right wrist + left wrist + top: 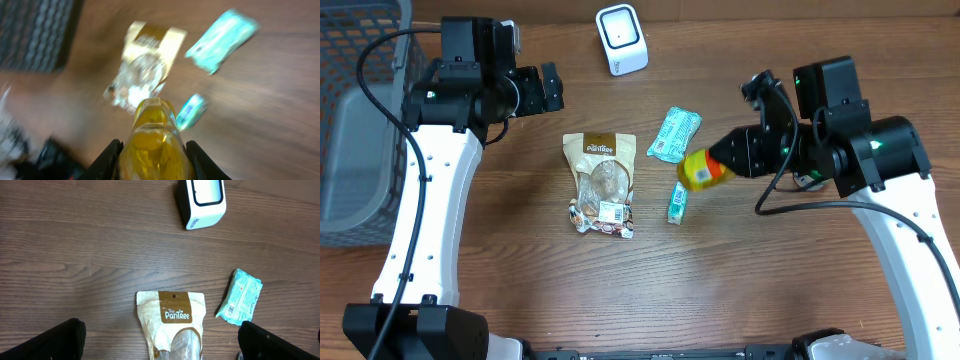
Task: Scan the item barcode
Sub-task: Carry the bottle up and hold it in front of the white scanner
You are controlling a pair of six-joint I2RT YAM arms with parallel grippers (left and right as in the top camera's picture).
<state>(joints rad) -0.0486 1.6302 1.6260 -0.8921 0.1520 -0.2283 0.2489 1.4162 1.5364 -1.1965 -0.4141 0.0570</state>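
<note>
In the right hand [722,160] above the table [770,285] | yellow bottle [701,171] grasped, seemingly lifted | left hand [553,88] released

I record the right end effector [722,160] closed on a yellow bottle [703,171], between a large teal packet [674,135] and a small teal packet [677,201]. The left end effector [552,87] stands open near the white scanner [621,38].

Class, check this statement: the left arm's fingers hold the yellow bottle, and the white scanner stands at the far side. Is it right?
Wrong arm. The right arm's fingers hold the yellow bottle, as the overhead view shows. The white scanner does stand at the far side.
</note>
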